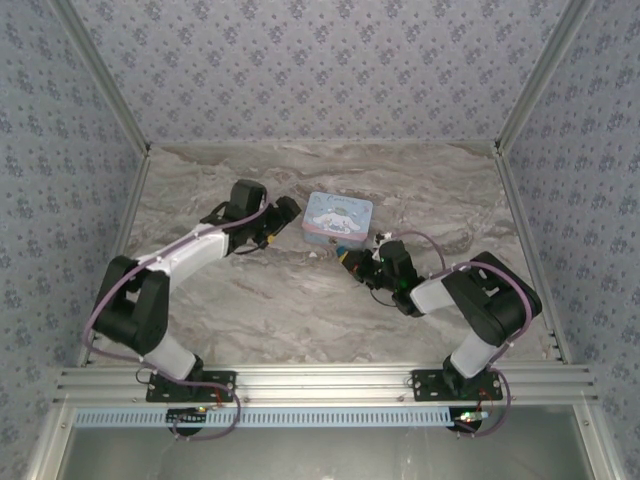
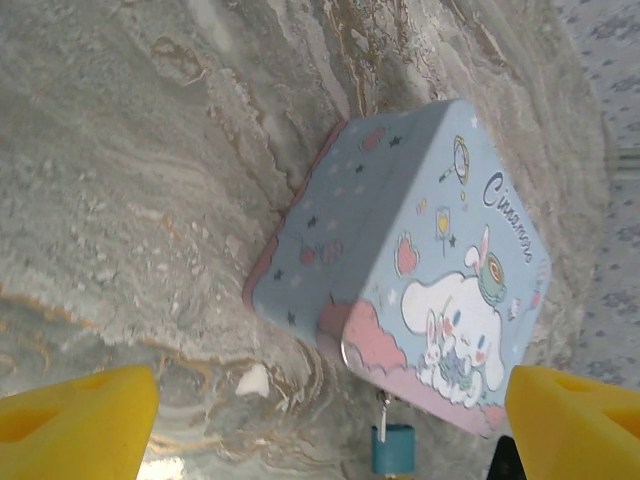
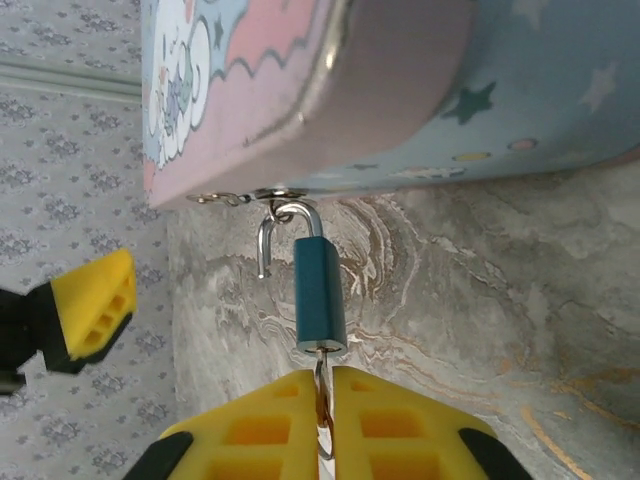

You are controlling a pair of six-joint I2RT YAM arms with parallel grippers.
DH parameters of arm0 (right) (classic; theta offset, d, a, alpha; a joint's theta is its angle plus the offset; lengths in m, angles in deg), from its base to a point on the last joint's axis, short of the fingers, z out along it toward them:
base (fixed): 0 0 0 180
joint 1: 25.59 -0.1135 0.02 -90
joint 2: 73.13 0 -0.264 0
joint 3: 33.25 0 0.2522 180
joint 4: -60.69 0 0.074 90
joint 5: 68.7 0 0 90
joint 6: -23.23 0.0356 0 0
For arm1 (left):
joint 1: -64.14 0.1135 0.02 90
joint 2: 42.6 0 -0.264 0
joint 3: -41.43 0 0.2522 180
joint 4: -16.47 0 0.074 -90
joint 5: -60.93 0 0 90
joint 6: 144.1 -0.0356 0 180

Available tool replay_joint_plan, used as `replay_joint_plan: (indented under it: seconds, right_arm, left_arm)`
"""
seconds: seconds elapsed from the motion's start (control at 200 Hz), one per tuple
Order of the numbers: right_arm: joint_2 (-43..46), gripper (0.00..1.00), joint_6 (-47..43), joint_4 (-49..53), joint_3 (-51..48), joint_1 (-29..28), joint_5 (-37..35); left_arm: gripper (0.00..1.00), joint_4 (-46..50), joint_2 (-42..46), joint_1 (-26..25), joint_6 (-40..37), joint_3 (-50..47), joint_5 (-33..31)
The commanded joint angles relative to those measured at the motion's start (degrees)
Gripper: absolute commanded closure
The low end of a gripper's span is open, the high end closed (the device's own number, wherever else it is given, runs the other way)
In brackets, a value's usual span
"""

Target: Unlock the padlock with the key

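The padlock point(image 3: 320, 295), small with a blue body, hangs by its silvery shackle from the hasp of the pale blue cartoon tin point(image 3: 400, 90). The shackle's free end stands out of the body. The key point(image 3: 321, 385) is in the padlock's bottom, and my right gripper point(image 3: 322, 405) is shut on its bow. My left gripper point(image 2: 332, 400) is open wide near the tin's point(image 2: 400, 250) front left corner, touching nothing. The padlock point(image 2: 392, 450) hangs just ahead of it. In the top view the left gripper point(image 1: 285, 215) is left of the tin point(image 1: 338, 218) and the right gripper point(image 1: 355, 262) is at its near edge.
The tin stands mid-table on the marbled surface point(image 1: 300, 310). A small white fleck point(image 2: 252, 380) lies on the table by the tin's corner. Patterned walls close in the back and both sides. One yellow finger point(image 3: 90, 305) of the left gripper is at the left of the right wrist view.
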Motion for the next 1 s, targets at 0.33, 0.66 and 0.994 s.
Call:
replay_joint_plan:
  seconds: [0.33,0.66,0.994]
  right_arm:
    - [11.0,0.46,-11.3,20.4,-1.2,2.7,-4.4]
    - [11.5,0.26,-22.7,10.1,-1.8,6.4,5.8]
    - [6.5,0.3,-23.2,-0.7,-3.2,4.9,3.5]
  left_arm:
    - [0.09,8.1,-15.7,0.3,-12.2,19.0,7.7]
    - [0.13,8.0,-22.7,0.2,-13.6,21.3,12.0]
    - [0.14,3.5,-19.6,-0.2,-9.8,10.4,9.5]
